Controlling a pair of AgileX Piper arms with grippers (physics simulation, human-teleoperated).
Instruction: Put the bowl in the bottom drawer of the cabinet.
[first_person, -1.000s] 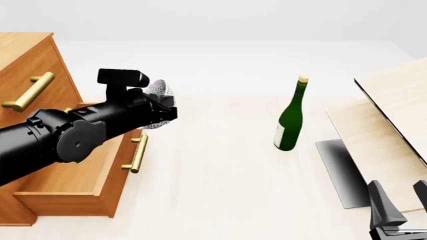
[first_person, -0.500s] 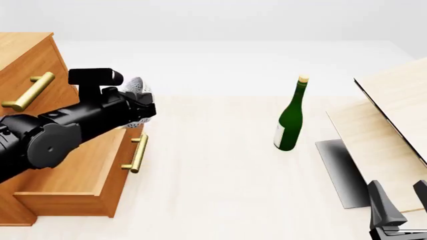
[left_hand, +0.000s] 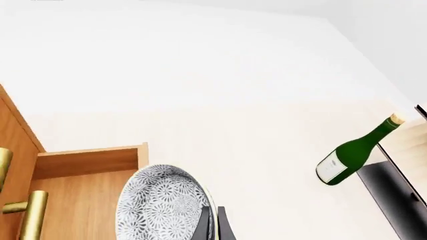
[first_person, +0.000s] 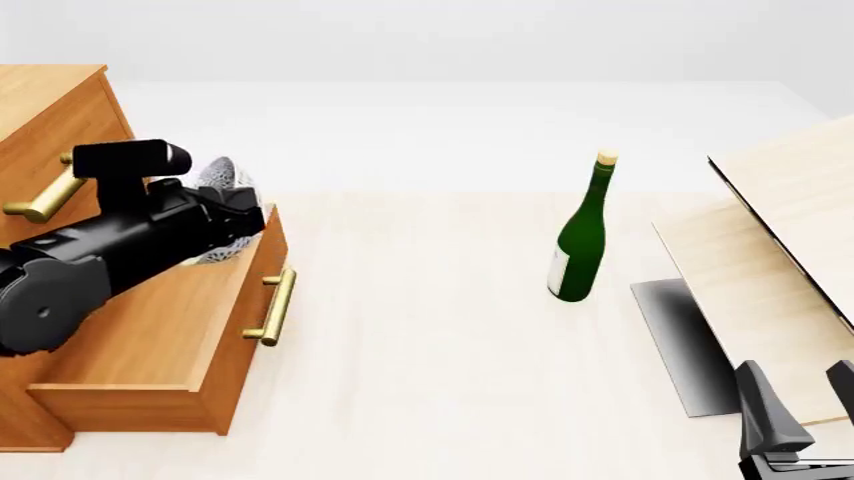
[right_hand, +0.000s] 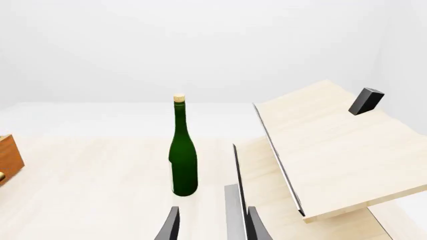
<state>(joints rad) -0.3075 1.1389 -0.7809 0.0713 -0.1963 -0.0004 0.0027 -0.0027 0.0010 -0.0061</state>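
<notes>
Left gripper (first_person: 238, 222) has travelled leftward with the bowl (first_person: 220, 190) clamped, from over the counter (first_person: 441, 330) beside the bottom drawer (first_person: 160, 340) to above the open drawer's far end.

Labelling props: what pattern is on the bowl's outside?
White with a dark grey flower-like pattern on the bowl, clearest in the left wrist view.

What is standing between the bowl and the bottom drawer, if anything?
Nothing visible. The left gripper holds the bowl tilted on edge above the back of the bottom drawer, which is pulled open with bare wood showing inside. The bottle stands far off to the right.
</notes>
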